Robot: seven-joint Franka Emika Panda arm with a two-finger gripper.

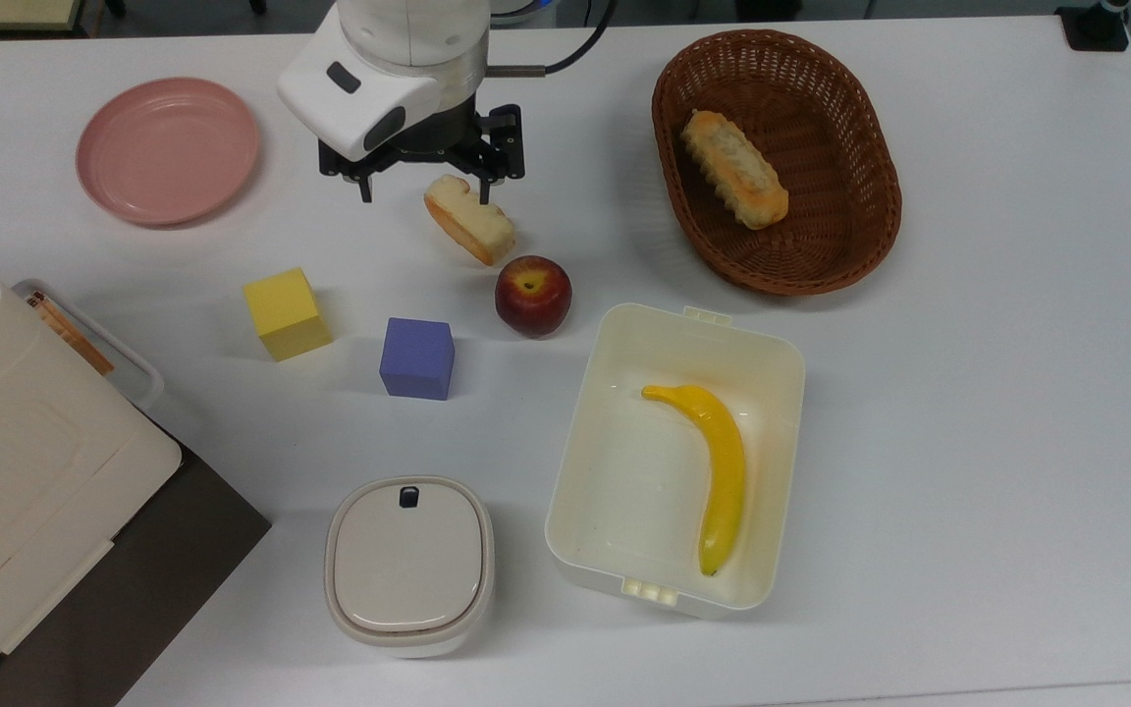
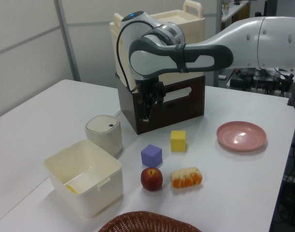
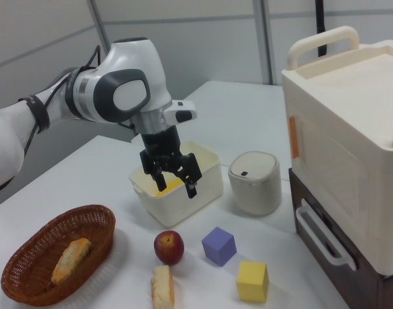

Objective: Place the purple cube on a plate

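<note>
The purple cube point(image 1: 416, 357) sits mid-tabletop, likely light, rigid and matte; grip two opposite flat side faces. The gripper point(image 3: 173, 181) hangs above, fingers spread, empty.

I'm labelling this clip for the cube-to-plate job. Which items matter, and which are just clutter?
Belong to the job:
purple cube
pink plate
gripper, open and empty

Just lying about:
yellow cube
apple
bread piece
wicker basket
cream tub
banana
lidded container

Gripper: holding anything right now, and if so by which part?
Nothing is held. The gripper hangs open and empty above the table; the purple cube sits on the table, untouched, and the plate is bare.
</note>
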